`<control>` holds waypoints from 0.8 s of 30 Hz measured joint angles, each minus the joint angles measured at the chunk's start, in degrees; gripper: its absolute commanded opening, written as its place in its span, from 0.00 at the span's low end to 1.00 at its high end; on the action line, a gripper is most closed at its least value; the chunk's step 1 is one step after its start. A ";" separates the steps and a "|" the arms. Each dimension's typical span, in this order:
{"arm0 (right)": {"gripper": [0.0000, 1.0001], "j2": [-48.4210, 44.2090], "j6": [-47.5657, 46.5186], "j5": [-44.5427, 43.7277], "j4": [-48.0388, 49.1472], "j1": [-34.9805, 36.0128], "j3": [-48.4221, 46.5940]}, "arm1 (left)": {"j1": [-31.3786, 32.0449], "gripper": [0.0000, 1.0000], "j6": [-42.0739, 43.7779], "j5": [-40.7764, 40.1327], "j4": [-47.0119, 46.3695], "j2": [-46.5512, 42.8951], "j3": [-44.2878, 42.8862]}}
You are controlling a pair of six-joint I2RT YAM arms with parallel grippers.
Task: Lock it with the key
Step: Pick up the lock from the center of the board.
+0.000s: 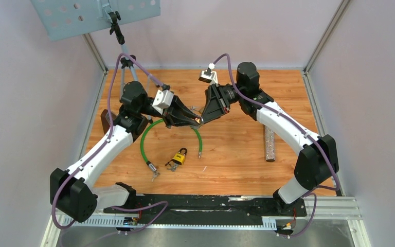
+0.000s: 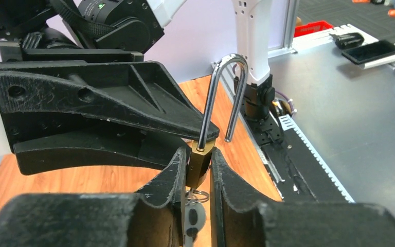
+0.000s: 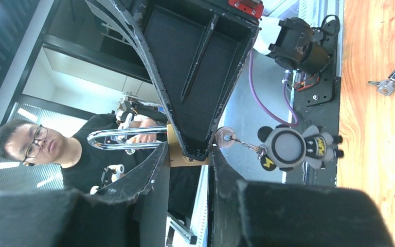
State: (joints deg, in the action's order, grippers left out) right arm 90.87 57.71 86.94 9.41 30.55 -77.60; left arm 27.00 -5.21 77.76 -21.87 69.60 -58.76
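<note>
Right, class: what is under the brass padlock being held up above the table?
A key pokes out below the padlock, with a ring and a grey cartoon figure hanging from it. The key's blade and the keyhole are hidden behind the jaws.

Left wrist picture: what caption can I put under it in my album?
Left gripper closes on a brass padlock, its shackle standing open.

1. The brass padlock (image 2: 201, 160) is sitting low in the centre of the left wrist frame, its silver shackle (image 2: 226, 92) standing upright and open, one leg hanging free.
2. The key (image 3: 225, 137) is showing just right of the padlock body at the centre of the right wrist frame, a grey cartoon charm (image 3: 293, 148) hanging off its ring.
</note>
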 measured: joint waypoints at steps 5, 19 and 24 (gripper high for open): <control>0.12 0.00 1.16 0.81 -0.02 0.15 0.00 | 0.02 0.00 0.81 1.22 0.22 -0.28 -0.02; 0.68 -4.96 -4.61 -6.16 -2.05 -8.83 5.31 | 0.00 0.00 5.22 -11.17 7.17 -2.89 0.90; 0.68 -11.13 -9.64 -10.62 -5.31 -16.70 7.30 | 0.02 0.00 7.15 -15.82 8.83 -4.70 1.29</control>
State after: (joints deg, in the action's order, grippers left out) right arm 79.75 48.07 76.31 4.10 13.85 -70.30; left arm 27.03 1.93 61.93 -13.04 64.90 -57.47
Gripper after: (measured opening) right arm 0.679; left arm 0.040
